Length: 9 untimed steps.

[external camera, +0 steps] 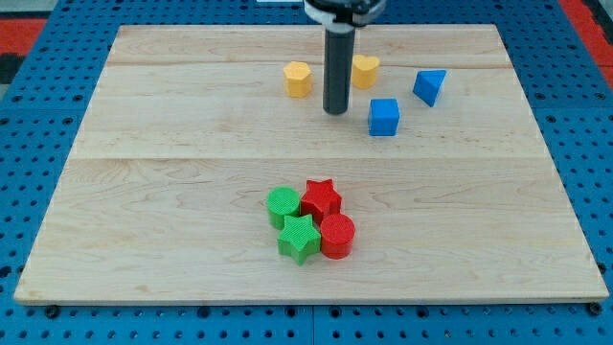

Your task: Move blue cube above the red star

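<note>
Tool tip [335, 112] sits just left of blue cube [384, 117].

No text, label, brand, number or sign is being shown that can be read anywhere in the camera view. Nothing is being displayed in writing on the table [192, 105], and nothing is being carried in print on the coloured blocks or on the dark rod.
</note>
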Motion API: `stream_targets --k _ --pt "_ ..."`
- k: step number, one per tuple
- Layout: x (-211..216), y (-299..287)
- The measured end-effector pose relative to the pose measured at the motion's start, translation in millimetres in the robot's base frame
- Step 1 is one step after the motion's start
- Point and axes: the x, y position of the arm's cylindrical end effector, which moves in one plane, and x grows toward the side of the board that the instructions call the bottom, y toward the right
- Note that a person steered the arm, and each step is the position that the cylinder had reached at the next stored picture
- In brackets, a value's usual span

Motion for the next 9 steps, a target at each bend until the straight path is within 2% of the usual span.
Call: stream_targets --k 1,2,5,7,9 --pt "-9 57" --pt "8 78" --pt "74 54" --pt "103 61" --pt "79 36"
